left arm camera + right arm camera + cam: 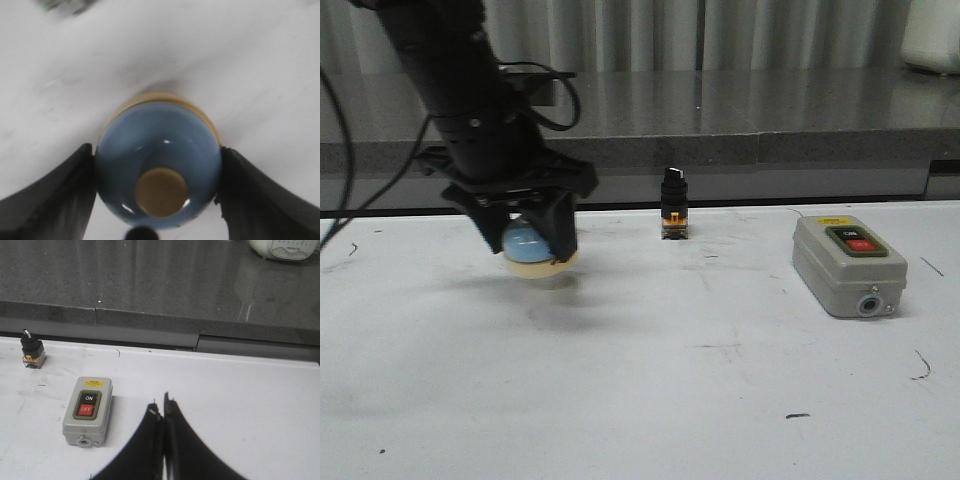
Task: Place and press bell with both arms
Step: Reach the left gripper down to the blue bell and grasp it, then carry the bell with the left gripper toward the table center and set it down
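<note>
The light-blue dome bell [527,244] with a cream base is held between the fingers of my left gripper [525,238], at the left of the white table, its base at or just above the surface. In the left wrist view the bell [157,160] fills the gap between both black fingers [55,195], its cream button facing the camera. My right gripper [161,411] is shut and empty, above the table to the right of the grey switch box; it is out of the front view.
A grey switch box [847,265] with ON and red OFF buttons lies at the right, also in the right wrist view [88,411]. A small black-knobbed selector switch [672,216] stands at the table's back middle. A dark ledge [720,130] runs behind the table.
</note>
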Controlling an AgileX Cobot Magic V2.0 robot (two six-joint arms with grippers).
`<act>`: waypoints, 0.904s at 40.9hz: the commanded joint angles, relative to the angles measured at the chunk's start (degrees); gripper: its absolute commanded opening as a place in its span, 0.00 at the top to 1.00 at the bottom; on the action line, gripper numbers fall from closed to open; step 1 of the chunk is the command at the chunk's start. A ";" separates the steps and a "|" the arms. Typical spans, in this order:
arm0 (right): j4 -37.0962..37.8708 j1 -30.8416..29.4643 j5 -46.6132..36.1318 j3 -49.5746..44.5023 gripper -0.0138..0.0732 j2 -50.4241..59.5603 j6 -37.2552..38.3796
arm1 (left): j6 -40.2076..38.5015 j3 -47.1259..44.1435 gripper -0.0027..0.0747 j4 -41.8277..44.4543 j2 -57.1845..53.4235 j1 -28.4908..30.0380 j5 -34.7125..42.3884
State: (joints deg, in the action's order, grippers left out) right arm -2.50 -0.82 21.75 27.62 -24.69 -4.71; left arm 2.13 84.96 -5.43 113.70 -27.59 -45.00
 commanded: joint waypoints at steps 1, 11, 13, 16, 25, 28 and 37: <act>-0.05 -0.18 -4.34 2.12 0.91 -0.79 -0.33 | 0.21 6.61 0.72 -0.04 0.47 -2.34 -0.73; -0.05 -0.18 -4.34 2.12 0.91 -0.79 -0.33 | 0.21 12.83 0.72 -0.04 6.68 -4.86 -2.16; -0.05 -0.18 -4.34 2.12 0.91 -0.79 -0.33 | 0.21 13.21 0.71 -0.02 7.34 -5.01 -1.47; -0.05 -0.18 -4.34 2.12 0.91 -0.79 -0.33 | 0.21 13.22 0.65 0.11 7.70 -5.51 -1.25; -0.05 -0.18 -4.39 2.12 0.91 -0.79 -0.33 | 0.21 14.08 0.27 0.10 7.81 -5.64 -3.47; -0.05 -0.18 -4.39 2.12 0.91 -0.79 -0.33 | 0.21 15.23 0.19 0.10 7.38 -5.64 -4.91; -0.05 -0.18 -4.39 2.12 0.91 -0.79 -0.33 | 0.21 16.25 0.18 1.32 1.77 -4.74 -5.93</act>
State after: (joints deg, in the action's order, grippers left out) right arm -2.50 -0.82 21.75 27.62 -24.69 -4.71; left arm 2.36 99.13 -4.51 121.89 -32.85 -51.43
